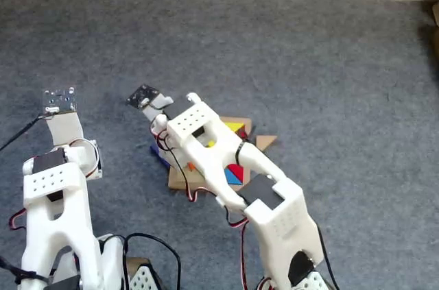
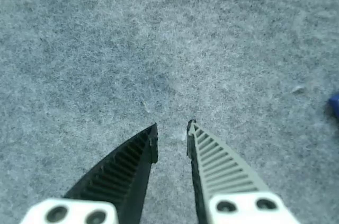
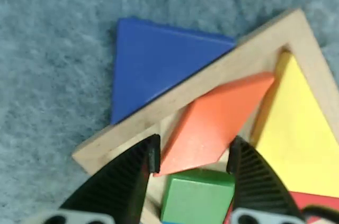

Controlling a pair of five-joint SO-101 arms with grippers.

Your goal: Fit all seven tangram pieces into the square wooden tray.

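Tangram pieces lie mostly inside the square wooden tray (image 3: 135, 124), which rests on the grey tabletop (image 1: 329, 64) beneath the right arm. In the right wrist view, a yellow triangle (image 3: 296, 128), an orange parallelogram (image 3: 212, 123), a green square (image 3: 196, 197) and part of a red piece (image 3: 312, 203) occupy the recess. A blue triangle (image 3: 153, 60) lies outside on the tabletop, one edge against the tray's outer rim.

The right end effector (image 3: 194, 155) is open, its jaws straddling one end of the parallelogram. Whether they touch it cannot be told.

The left end effector (image 2: 172, 128) hangs over bare tabletop, jaws slightly parted and holding nothing.

The step in hand appears to be grasping the parallelogram. The next move probably calls for closing on this piece and lifting it out of the tray. The blue triangle then needs lifting over the rim into whatever space remains.
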